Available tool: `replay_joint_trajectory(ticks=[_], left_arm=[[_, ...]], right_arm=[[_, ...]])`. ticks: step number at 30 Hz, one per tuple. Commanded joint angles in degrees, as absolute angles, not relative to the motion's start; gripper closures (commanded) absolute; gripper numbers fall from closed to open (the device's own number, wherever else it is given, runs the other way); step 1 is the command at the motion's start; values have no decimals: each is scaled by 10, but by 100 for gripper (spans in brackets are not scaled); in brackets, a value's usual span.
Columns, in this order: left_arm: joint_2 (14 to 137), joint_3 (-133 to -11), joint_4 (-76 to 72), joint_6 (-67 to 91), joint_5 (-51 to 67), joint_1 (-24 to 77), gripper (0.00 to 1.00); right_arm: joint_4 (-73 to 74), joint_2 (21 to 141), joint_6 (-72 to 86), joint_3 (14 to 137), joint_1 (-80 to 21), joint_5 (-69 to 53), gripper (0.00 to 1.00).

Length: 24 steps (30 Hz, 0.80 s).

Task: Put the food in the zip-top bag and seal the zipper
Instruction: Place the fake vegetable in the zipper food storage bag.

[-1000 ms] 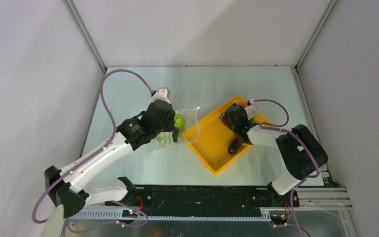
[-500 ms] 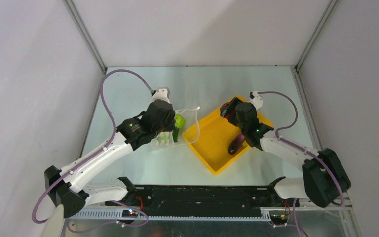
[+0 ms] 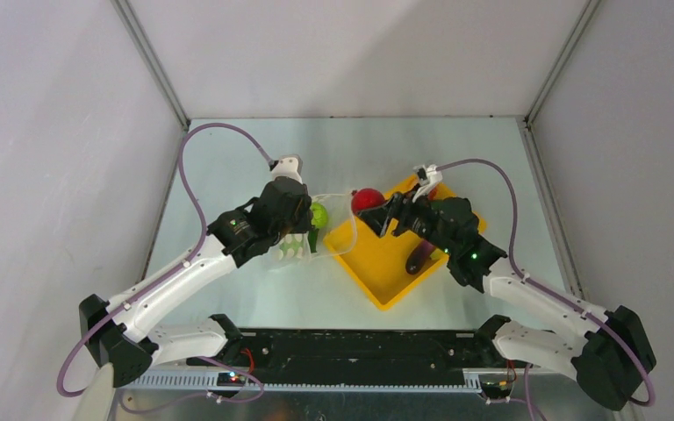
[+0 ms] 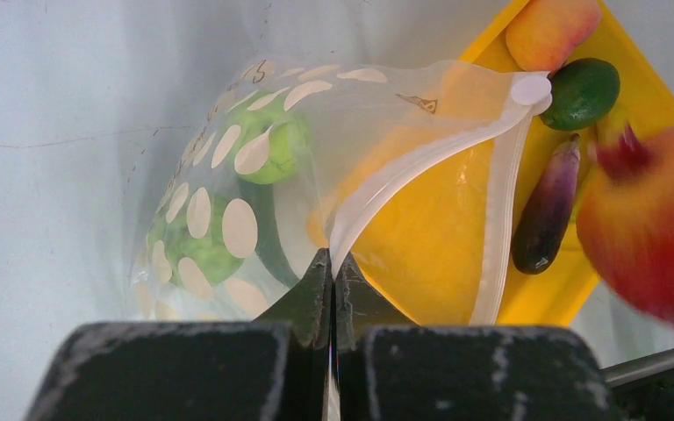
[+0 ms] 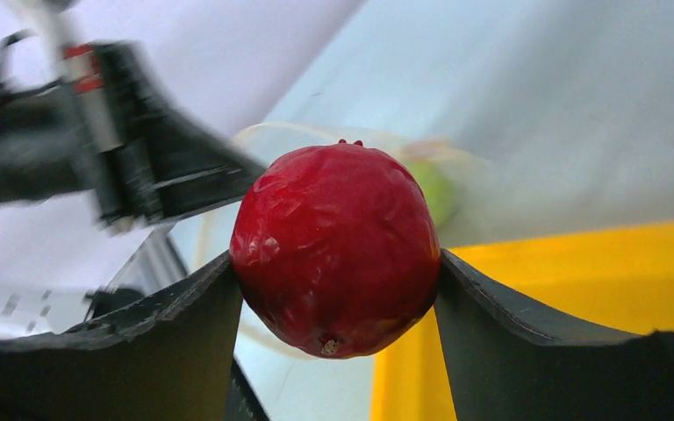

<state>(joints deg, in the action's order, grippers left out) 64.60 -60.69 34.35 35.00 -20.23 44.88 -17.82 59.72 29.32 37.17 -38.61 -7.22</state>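
The clear dotted zip-top bag lies left of the yellow tray with its mouth held open toward the tray. My left gripper is shut on the bag's white zipper strip. Green round fruits and a dark green piece sit inside the bag. My right gripper is shut on the red pomegranate, held in the air over the tray's left corner, close to the bag's mouth. The purple eggplant, a peach and a green fruit lie in the tray.
The yellow tray sits diagonally at mid-table, right of the bag. White enclosure walls stand on the left, back and right. The arm bases and a black rail run along the near edge.
My right gripper has lifted the red pomegranate out of the tray and carried it left toward the bag's mouth. The left gripper and the bag have stayed put.
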Motion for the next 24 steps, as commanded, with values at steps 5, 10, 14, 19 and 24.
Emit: replay_joint_trajectory(ticks=[5,10,14,19,24], left_arm=[[647,-608,317,348,-194,450,100],[651,-610,317,350,-187,450,100],[650,-612,318,350,-182,450,100],[653,-615,318,349,-182,450,100],[655,-616,318,348,-180,450,100]], right_arm=[[-269,600,204,382,-451,-167,51],[-234,655,213,417,-471,-131,43],[-199,694,214,454,-483,-118,40],[-186,726,224,477,-491,-103,35],[-165,746,235,495,-491,-93,25]])
